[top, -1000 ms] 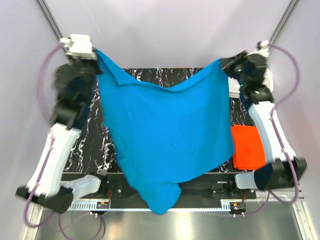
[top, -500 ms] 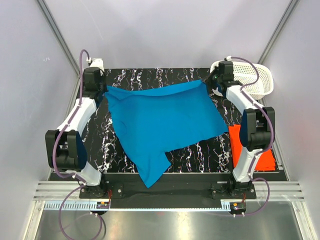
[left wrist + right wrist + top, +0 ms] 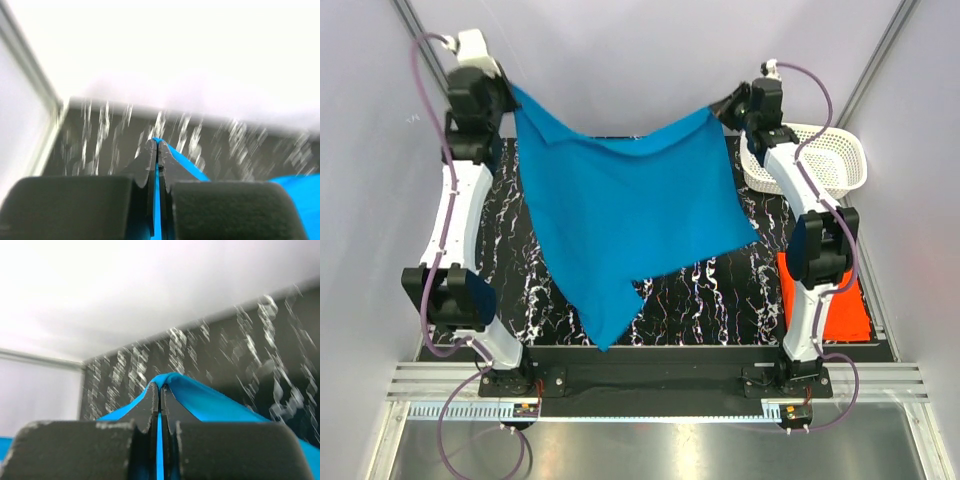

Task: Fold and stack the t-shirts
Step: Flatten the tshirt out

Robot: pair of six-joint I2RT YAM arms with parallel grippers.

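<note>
The bright blue t-shirt (image 3: 620,220) hangs spread between both grippers above the black marbled table (image 3: 710,300), its lower corner drooping toward the front left. My left gripper (image 3: 512,92) is shut on its upper left corner; blue cloth (image 3: 185,162) shows between the closed jaws in the left wrist view. My right gripper (image 3: 718,106) is shut on the upper right corner; the cloth (image 3: 210,400) drapes over its jaws in the right wrist view. The orange-red t-shirt (image 3: 835,295) lies folded flat at the table's right edge, partly behind the right arm.
A white perforated basket (image 3: 820,165) stands at the back right, beside the right arm. Grey walls and frame posts close in the table on three sides. Both arms are stretched high and far back.
Both grippers have lifted the blue t-shirt up off the table again and moved back; half a second ago it lay lower and flatter, and a second ago it was held high near the camera.
</note>
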